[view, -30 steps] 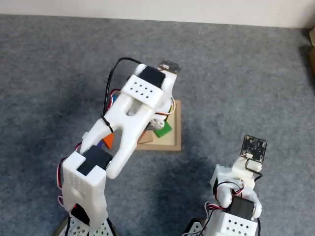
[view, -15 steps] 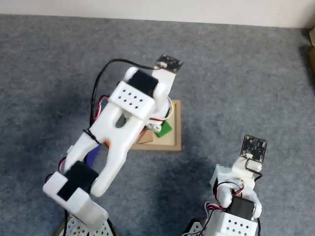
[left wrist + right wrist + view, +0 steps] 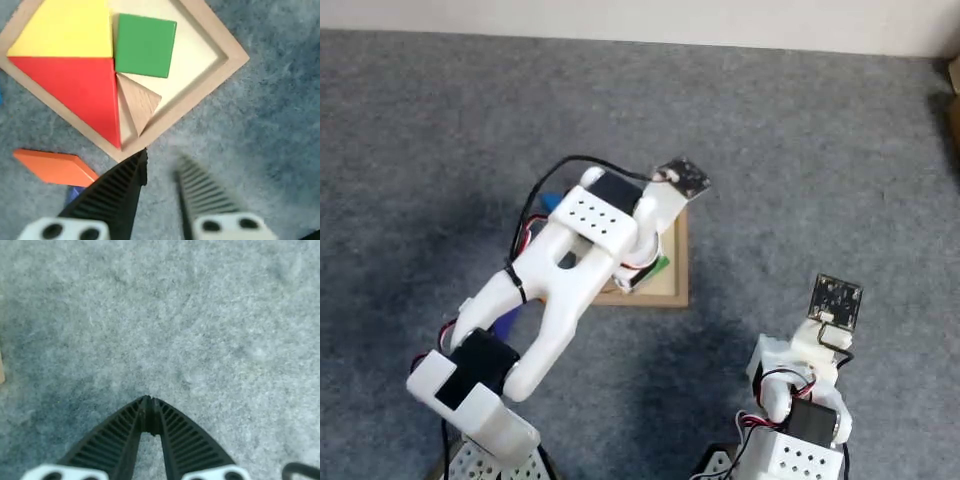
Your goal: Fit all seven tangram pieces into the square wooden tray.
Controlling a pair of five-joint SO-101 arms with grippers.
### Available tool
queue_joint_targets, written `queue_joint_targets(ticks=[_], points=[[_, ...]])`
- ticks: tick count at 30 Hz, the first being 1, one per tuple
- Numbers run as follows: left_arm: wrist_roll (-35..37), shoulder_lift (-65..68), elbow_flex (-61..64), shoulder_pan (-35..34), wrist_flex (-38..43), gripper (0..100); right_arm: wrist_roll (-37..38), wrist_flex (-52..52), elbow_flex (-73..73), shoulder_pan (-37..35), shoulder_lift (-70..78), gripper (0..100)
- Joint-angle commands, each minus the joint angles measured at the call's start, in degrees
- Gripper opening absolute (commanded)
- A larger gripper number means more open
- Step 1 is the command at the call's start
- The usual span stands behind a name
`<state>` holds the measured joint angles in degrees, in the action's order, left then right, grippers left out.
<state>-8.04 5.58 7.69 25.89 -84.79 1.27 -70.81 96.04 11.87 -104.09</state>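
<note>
The square wooden tray (image 3: 227,57) holds a yellow triangle (image 3: 70,30), a red triangle (image 3: 77,90), a green square (image 3: 145,45) and a small wood-coloured triangle (image 3: 140,102). On the carpet beside the tray's corner lies an orange parallelogram (image 3: 52,167), with a blue piece (image 3: 75,192) partly hidden behind a finger. My left gripper (image 3: 162,160) hangs open just off that tray corner, nothing between its fingers. In the high view the left arm (image 3: 595,215) covers most of the tray (image 3: 675,290). My right gripper (image 3: 150,400) is shut over bare carpet.
Grey carpet lies all around the tray. The right arm (image 3: 800,400) sits folded at the near right, away from the tray. Another blue piece (image 3: 550,200) shows past the left arm on the tray's far-left side. A sliver of the tray's edge (image 3: 1,372) appears in the right wrist view.
The left arm has drawn back toward its base and its wrist has swung to the right, now covering more of the tray. The right arm has stayed still.
</note>
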Motion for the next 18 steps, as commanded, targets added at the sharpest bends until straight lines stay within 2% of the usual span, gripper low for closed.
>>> queue_joint_targets(ticks=[1,10,12,18], points=[[-0.4,-2.8,1.1,0.9,2.6,14,0.7,0.9,6.6,0.8,-0.4,0.5],[0.5,-2.4,8.6,0.4,14.3,13,0.7,0.9,6.6,0.8,-0.4,0.5],[3.3,0.0,8.0,0.4,14.9,13,0.7,0.9,6.6,0.8,-0.4,0.5],[5.2,10.4,0.4,-0.6,13.3,13,0.7,0.9,6.6,0.8,-0.4,0.5]])
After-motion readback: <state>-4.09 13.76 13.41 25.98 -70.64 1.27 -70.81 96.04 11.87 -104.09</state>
